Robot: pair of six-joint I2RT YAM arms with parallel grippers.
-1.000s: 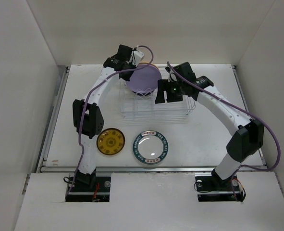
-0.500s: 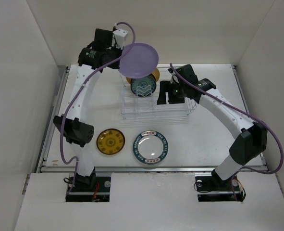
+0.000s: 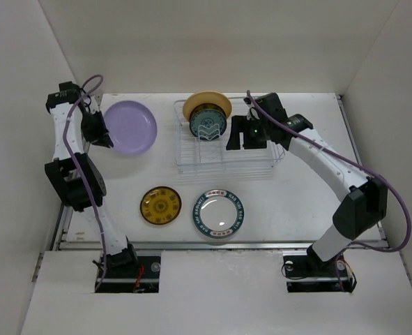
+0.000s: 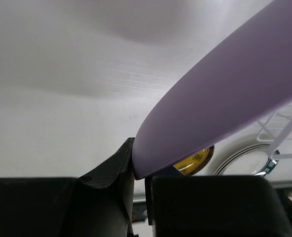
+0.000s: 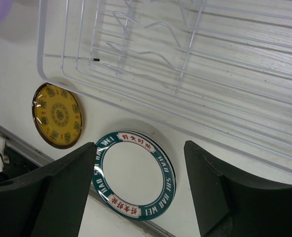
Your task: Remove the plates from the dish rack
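Now left fingers (image 4: 111, 193) pinch the lilac plate (image 3: 130, 127), perhaps airborne; right fingers (image 5: 62, 193) gape over the dish rack (image 3: 206, 158)

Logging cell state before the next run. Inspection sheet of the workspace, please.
Surface: white table, with plates lying on it.
Job's things: dish rack holds three upright plates, the tan-yellow plate, a dark amber-brown plate and the teal-centre plate. The orange-centre plate and teal-rimmed plate lie flat in front of the rack. The lilac plate is left of the rack, gripped by its rim.
Clutter: nothing seen.
Grippers: left gripper shut on the lilac plate. Right gripper open and empty above the rack.
Cables: one purple cable loops at the left arm, and a second runs along the right arm.
Surroundings: white walls on three sides.
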